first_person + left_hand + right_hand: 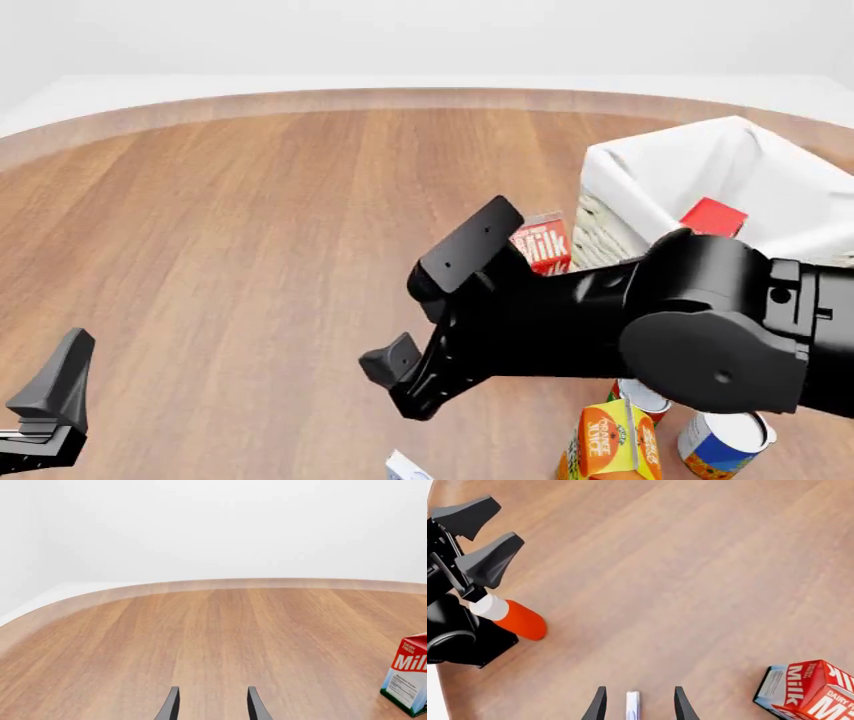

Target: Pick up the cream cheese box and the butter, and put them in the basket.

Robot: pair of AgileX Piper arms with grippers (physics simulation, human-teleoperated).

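The cream cheese box (632, 706) shows as a thin white edge between my right gripper's (639, 705) open fingers. Only its pale corner (404, 467) shows in the front view, just below that gripper (400, 385). The basket (627, 190) stands at the right. A red carton (714, 216) lies inside it, the butter by its colour; no lettering is readable. My left gripper (47, 410) is open and empty at the near left, and also shows in the right wrist view (504, 520). In its own view (212, 705) only bare table lies ahead.
A red Milk carton (541, 243) stands left of the basket, also in both wrist views (408, 680) (807, 687). An orange juice carton (610, 440) and two cans (721, 440) (641, 395) stand at the near right. A red bottle (510, 617) stands by the left arm.
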